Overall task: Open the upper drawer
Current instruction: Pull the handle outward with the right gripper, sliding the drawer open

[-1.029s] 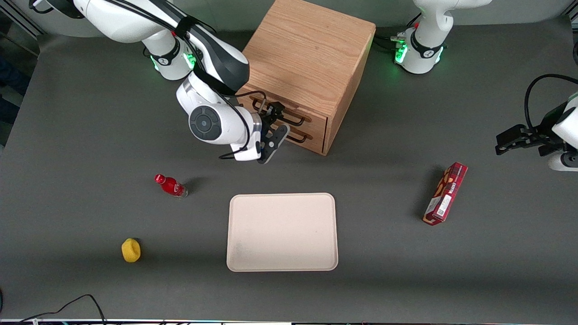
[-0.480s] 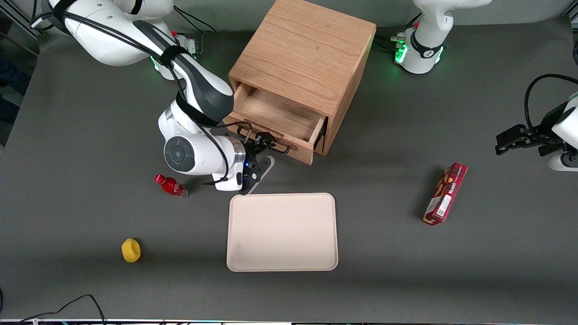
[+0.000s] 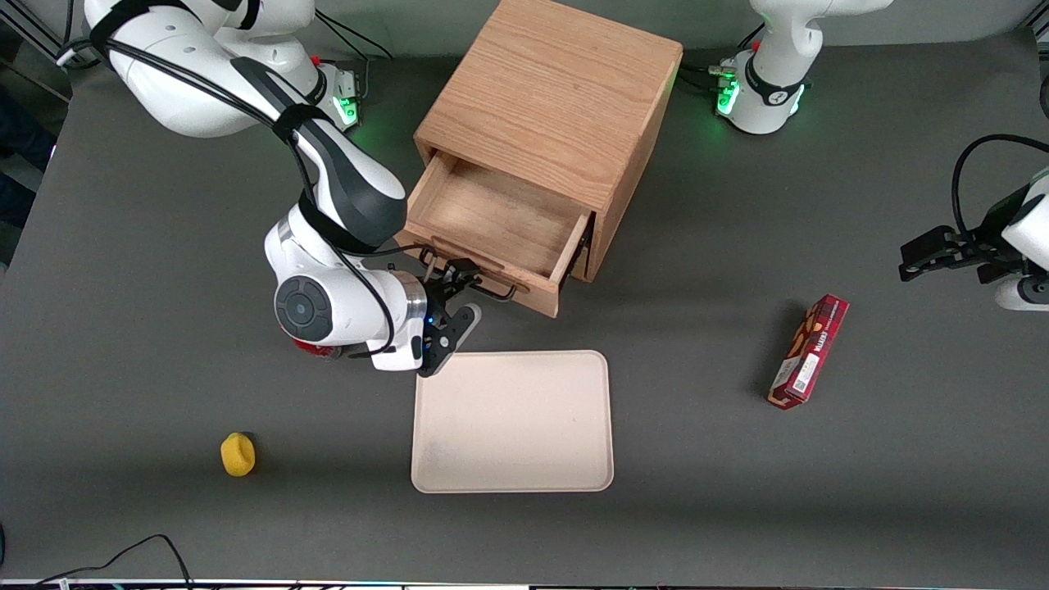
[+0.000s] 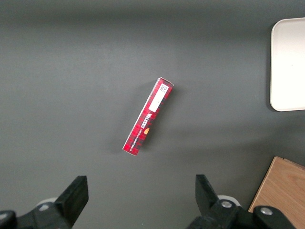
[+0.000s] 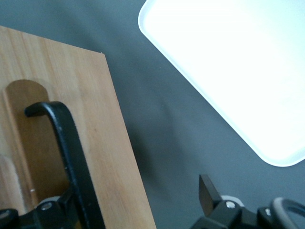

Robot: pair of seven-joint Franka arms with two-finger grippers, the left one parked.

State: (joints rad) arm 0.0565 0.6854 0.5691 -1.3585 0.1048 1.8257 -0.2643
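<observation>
End effector (image 3: 459, 288) at upper drawer (image 3: 492, 221) handle

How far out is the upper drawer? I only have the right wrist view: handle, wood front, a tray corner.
Observer: The upper drawer stands well out of the cabinet, with the wooden floor of its box in view.
Operator: Where's the gripper relative to the tray?
Observer: The gripper is at the drawer's handle, between the drawer front and the tray.
Operator: Anything else on the table?
Observer: A red box lies toward the parked arm's end.
</observation>
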